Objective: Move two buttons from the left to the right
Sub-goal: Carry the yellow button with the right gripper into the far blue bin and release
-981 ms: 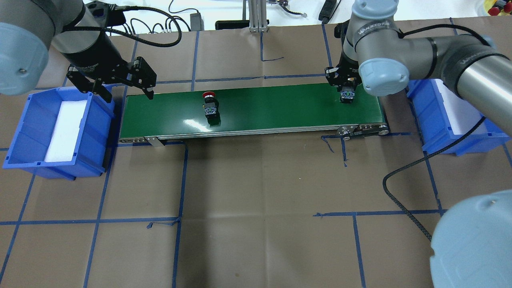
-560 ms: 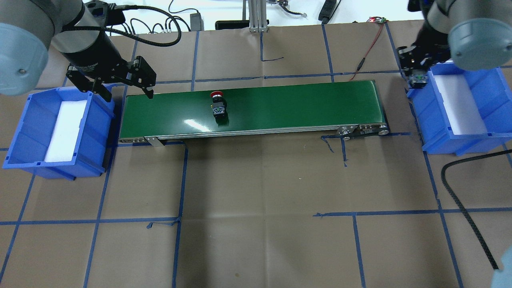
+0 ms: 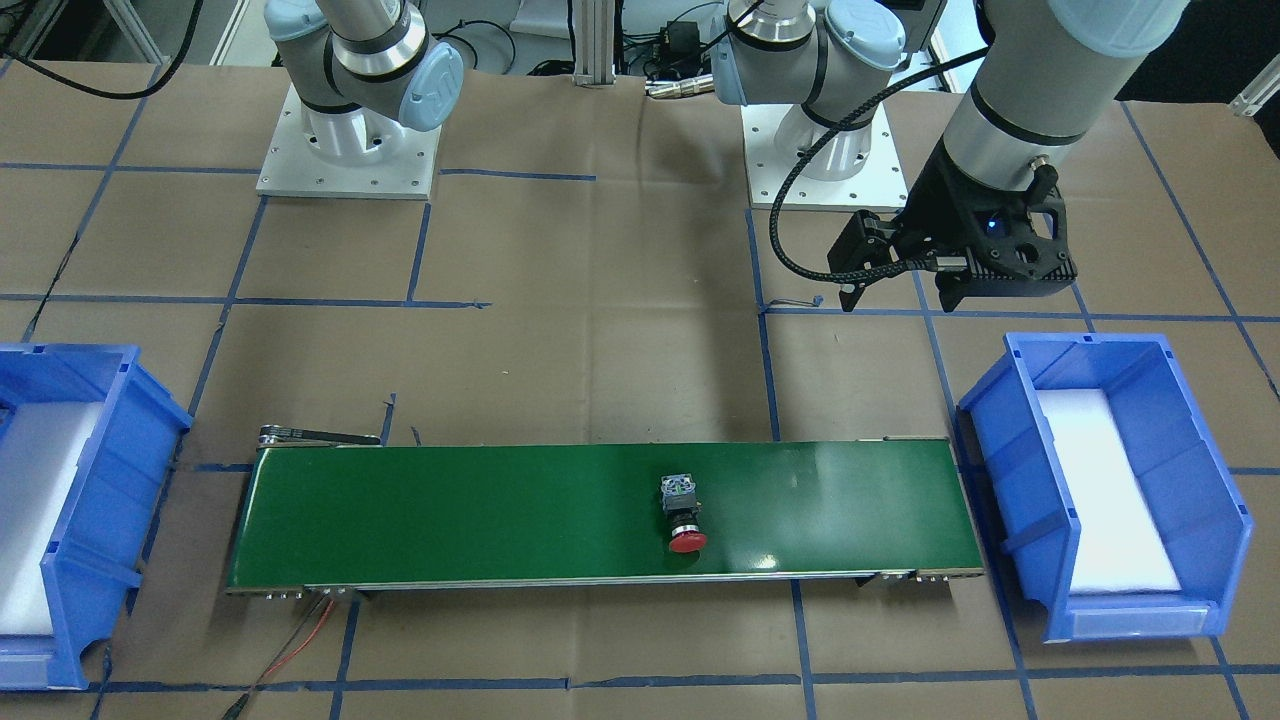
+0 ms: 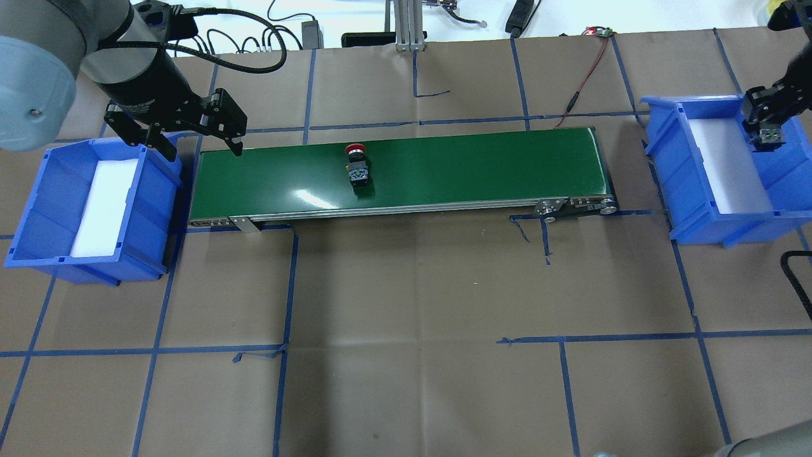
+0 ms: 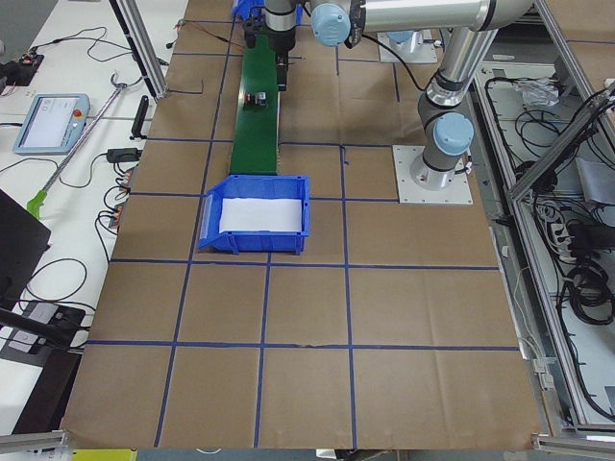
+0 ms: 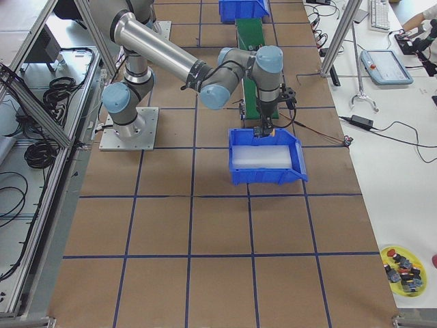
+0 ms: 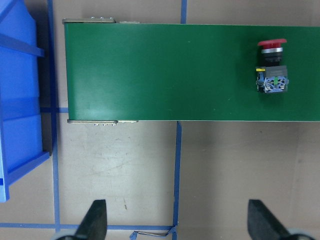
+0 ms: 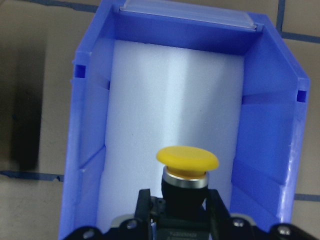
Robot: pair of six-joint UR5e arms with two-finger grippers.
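The buttons are split: the yellow button [image 8: 187, 159] is clamped in the right gripper [image 8: 179, 202], and the red button [image 4: 357, 166] lies on the belt [image 4: 495, 165], well away from either gripper.

We judge the belt is there to carry each piece from the left gripper's end to the right gripper's end. That would explain why the red one lies on its side partway along, with nothing touching it. The right bin [image 4: 672, 171] sits below the right gripper, with bare white foam [image 8: 175, 90] ahead of the yellow cap, so we take it as the drop place. The left bin [image 4: 38, 190] stands just beside the left gripper [image 4: 203, 147], and in it we see only foam.

The right arm reaches out over its bin with the wrist turned down and the jaws closed on the button's black barrel. We read this as a hold for lowering, though we cannot tell how high the button is above the foam. The left arm hangs near the belt's left end, its wrist camera looking straight down. Its fingers [image 7: 95, 220] are spread wide and hold nothing. The red button lies off to one side of it, farther along the belt.
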